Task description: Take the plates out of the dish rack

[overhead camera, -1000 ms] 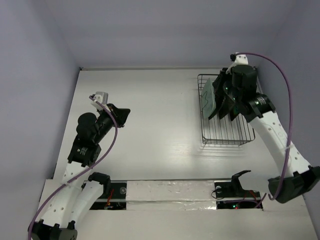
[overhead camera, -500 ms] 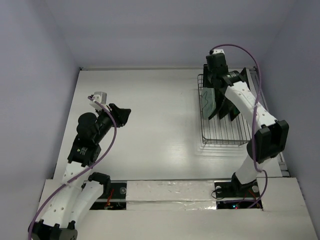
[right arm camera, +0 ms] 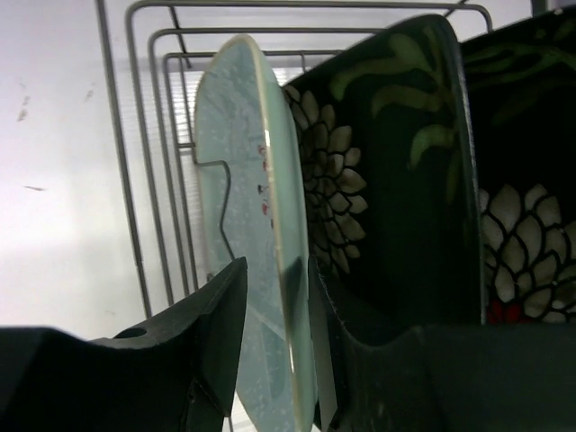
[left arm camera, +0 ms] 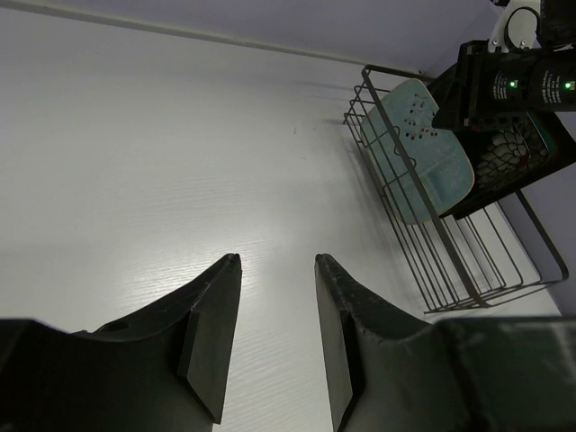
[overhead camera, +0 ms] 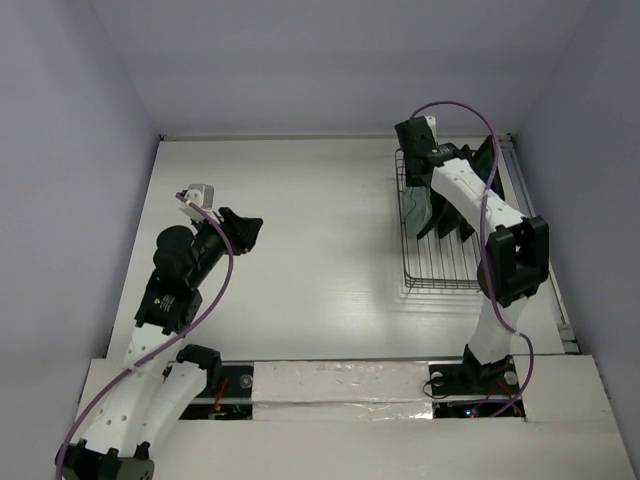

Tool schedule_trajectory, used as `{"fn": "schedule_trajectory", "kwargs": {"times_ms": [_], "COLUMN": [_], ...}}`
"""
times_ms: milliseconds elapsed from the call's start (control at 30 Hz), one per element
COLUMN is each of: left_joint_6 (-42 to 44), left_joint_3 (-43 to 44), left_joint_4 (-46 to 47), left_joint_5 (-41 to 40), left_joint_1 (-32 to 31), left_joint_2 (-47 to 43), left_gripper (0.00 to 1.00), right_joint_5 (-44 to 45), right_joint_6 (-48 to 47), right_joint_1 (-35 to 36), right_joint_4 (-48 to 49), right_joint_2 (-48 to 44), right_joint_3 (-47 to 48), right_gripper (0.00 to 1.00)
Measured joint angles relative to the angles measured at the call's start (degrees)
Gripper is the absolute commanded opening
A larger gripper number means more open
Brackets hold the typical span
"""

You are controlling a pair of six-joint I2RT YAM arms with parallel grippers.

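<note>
So that it could be lifted out, it seemed, the upright mint plate [right arm camera: 238, 225] in the dish rack [overhead camera: 450, 268] was straddled at its rim by the right gripper [right arm camera: 277, 279], whose jaws could not be told clenched or loose, while the left gripper [left arm camera: 274, 270] was held released and empty.

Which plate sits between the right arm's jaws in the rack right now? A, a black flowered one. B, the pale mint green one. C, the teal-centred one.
B: in the right wrist view the pale mint green plate runs edge-on between the right jaws, the black flowered plate outside them.
</note>
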Motion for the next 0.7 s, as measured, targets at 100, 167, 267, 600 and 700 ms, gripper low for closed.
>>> {"fn": "schedule_trajectory", "kwargs": {"times_ms": [100,167,267,600,700], "left_joint_6": [0.0,0.02,0.02,0.04,0.04], "left_joint_3": [0.0,0.0,0.0,0.0,0.0], "left_joint_4": [0.0,0.0,-0.02,0.0,-0.02], "left_joint_5": [0.0,0.0,0.0,0.02,0.02], "left_joint_1": [0.0,-0.04,-0.37,-0.42,-0.42], "left_joint_2": [-0.11,-0.13,-0.13,-0.17,-0.17], "left_gripper": [0.36,0.36,0.36,0.36,0.36], "right_joint_5": [0.85,1.05,1.36,4.74,4.79], "right_joint_6": [-0.02,-0.04,-0.2,-2.19,-3.91], "right_joint_1": [0.0,0.0,-0.02,-0.15,-0.13], "right_joint_4": [0.09,0.09,0.15,0.33,0.26], "right_joint_2": [0.0,0.07,0.74,4.15,4.09], "right_joint_3": [-0.37,-0.39,-0.39,-0.37,-0.35], "right_gripper": [0.38,0.38,0.36,0.12,0.0]}}
